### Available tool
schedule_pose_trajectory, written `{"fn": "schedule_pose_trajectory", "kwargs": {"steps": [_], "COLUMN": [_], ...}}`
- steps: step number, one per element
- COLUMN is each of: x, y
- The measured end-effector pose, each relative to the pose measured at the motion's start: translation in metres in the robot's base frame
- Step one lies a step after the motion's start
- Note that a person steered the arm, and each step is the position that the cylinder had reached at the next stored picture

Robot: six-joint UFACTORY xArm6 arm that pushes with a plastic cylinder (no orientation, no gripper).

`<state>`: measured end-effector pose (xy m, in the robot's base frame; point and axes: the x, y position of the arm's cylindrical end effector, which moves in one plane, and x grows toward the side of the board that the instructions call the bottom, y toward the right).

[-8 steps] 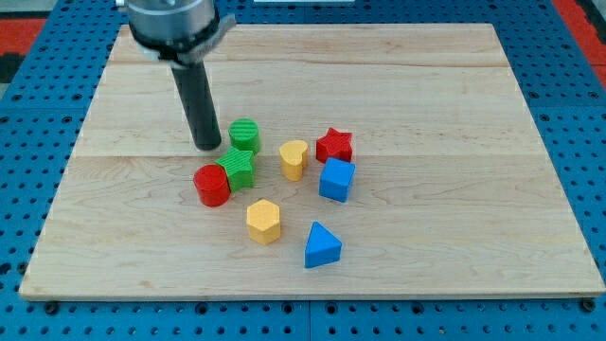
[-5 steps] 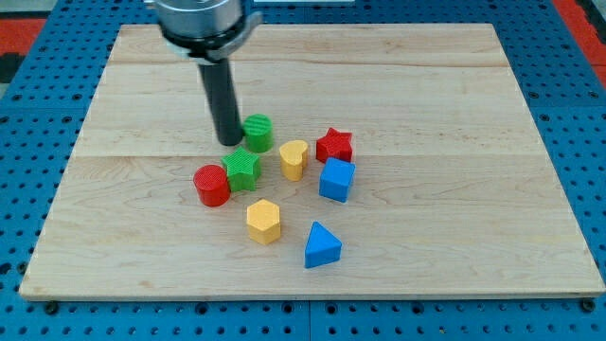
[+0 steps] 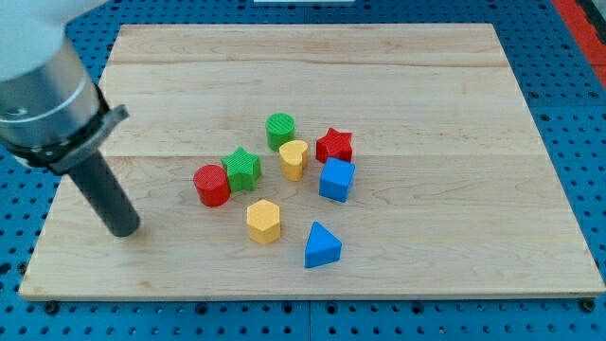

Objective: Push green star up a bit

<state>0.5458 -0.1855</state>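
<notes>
The green star lies left of the board's middle, touching the red cylinder on its lower left. The green cylinder stands up and to the right of the star, apart from it. My tip rests on the board near its lower left, well to the left of and below the star, touching no block.
A yellow heart sits right of the star, with a red star and a blue cube further right. A yellow hexagon and a blue triangle lie below. The wooden board sits on a blue pegboard.
My tip swept right past the star's top, pushing the green cylinder to the right, then moved far down and left. The green star shifted only slightly.
</notes>
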Motion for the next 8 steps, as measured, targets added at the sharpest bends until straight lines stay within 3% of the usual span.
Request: {"fn": "schedule_pose_trajectory", "kwargs": {"steps": [5,8], "x": [-0.043,-0.051], "y": [0.118,0.109]}}
